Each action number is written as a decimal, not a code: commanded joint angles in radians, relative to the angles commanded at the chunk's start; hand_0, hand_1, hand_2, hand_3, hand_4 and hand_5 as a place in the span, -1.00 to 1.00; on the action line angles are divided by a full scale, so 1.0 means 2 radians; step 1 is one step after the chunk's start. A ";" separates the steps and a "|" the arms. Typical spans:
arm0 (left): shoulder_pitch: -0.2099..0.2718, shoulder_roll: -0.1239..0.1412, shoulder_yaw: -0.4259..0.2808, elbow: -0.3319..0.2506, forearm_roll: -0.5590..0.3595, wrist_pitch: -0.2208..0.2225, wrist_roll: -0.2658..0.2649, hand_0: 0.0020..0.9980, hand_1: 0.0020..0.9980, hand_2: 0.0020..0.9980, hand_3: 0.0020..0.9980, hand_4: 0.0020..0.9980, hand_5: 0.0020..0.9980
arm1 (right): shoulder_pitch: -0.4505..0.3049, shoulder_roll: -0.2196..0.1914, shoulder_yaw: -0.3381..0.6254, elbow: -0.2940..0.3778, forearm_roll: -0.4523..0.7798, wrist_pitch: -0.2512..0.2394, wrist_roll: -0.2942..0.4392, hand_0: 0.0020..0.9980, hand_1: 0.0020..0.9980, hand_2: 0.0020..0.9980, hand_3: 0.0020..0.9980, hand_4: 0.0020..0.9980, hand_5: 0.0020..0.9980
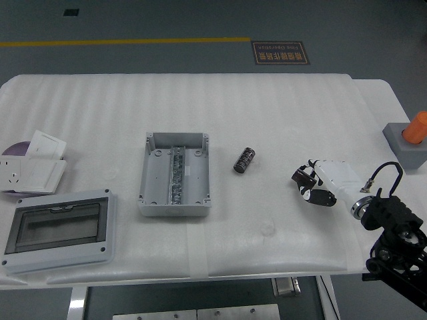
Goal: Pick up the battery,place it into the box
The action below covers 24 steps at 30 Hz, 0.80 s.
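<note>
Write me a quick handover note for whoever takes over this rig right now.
Right hand: over the table right of the battery, fingers curled, holding another battery.
Left hand: not in view.
Other battery: lying on the table between the box and the right hand, touched by neither.
Box: open, mid-table, no battery in it; its lid lies at the near left.
Done: one battery grasped.
Left: carry the held battery left, put it in the box.

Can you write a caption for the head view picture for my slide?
Robot hand hovers right of a battery, which lies beside the open box.
</note>
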 joint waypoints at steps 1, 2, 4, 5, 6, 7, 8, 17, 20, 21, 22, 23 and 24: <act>0.001 0.000 -0.002 0.000 0.002 0.000 0.001 0.27 0.34 0.14 0.09 0.09 -0.02 | 0.001 0.003 0.004 0.004 0.010 -0.005 0.003 -0.35 -0.12 -0.05 0.36 -0.11 -0.41; 0.002 0.000 -0.004 0.000 0.004 0.000 0.002 0.27 0.34 0.14 0.09 0.10 -0.01 | 0.001 0.006 0.007 0.007 0.018 -0.008 0.006 -0.36 -0.11 -0.07 0.36 -0.12 -0.42; 0.005 -0.001 -0.007 0.000 0.007 -0.001 0.003 0.27 0.34 0.14 0.09 0.10 -0.01 | 0.005 0.015 0.014 0.013 0.038 -0.018 0.012 -0.36 -0.11 -0.07 0.36 -0.12 -0.42; 0.007 -0.001 -0.009 0.000 0.009 -0.001 0.004 0.27 0.34 0.14 0.09 0.10 -0.01 | 0.007 0.022 0.017 0.015 0.048 -0.024 0.016 -0.36 -0.11 -0.07 0.36 -0.12 -0.42; 0.008 -0.002 -0.010 0.000 0.011 -0.001 0.005 0.27 0.34 0.14 0.09 0.10 -0.01 | 0.010 0.029 0.021 0.016 0.057 -0.029 0.021 -0.36 -0.11 -0.07 0.36 -0.12 -0.42; 0.010 -0.002 -0.012 0.000 0.012 -0.001 0.005 0.27 0.34 0.14 0.09 0.10 -0.01 | 0.013 0.036 0.023 0.018 0.068 -0.035 0.026 -0.36 -0.10 -0.07 0.36 -0.12 -0.43; 0.011 -0.003 -0.013 0.000 0.013 -0.001 0.006 0.27 0.34 0.14 0.09 0.10 -0.01 | 0.016 0.044 0.024 0.019 0.080 -0.041 0.032 -0.36 -0.10 -0.07 0.36 -0.12 -0.43; 0.019 -0.009 -0.019 -0.001 0.021 -0.001 0.008 0.27 0.34 0.14 0.09 0.10 -0.01 | 0.065 0.095 -0.017 0.022 0.179 -0.081 0.088 -0.36 -0.10 -0.08 0.37 -0.12 -0.42; 0.020 -0.009 -0.022 -0.001 0.024 -0.001 0.009 0.27 0.34 0.15 0.09 0.11 0.00 | 0.089 0.108 -0.043 0.023 0.211 -0.084 0.102 -0.36 -0.09 -0.07 0.39 -0.12 -0.42; 0.020 -0.009 -0.023 -0.001 0.025 -0.001 0.009 0.27 0.34 0.15 0.09 0.11 0.00 | 0.101 0.113 -0.056 0.024 0.223 -0.084 0.105 -0.36 -0.09 -0.07 0.39 -0.12 -0.42; 0.020 -0.009 -0.025 -0.001 0.027 -0.001 0.010 0.27 0.34 0.15 0.09 0.11 0.00 | 0.111 0.116 -0.067 0.025 0.233 -0.083 0.108 -0.36 -0.09 -0.07 0.39 -0.12 -0.42; 0.020 -0.009 -0.026 -0.001 0.028 -0.001 0.010 0.27 0.34 0.15 0.09 0.11 0.00 | 0.120 0.119 -0.076 0.025 0.239 -0.082 0.110 -0.36 -0.09 -0.07 0.39 -0.12 -0.42; 0.019 -0.009 -0.026 -0.001 0.029 -0.001 0.010 0.27 0.34 0.15 0.09 0.11 0.00 | 0.131 0.123 -0.088 0.025 0.244 -0.079 0.110 -0.36 -0.09 -0.07 0.39 -0.12 -0.42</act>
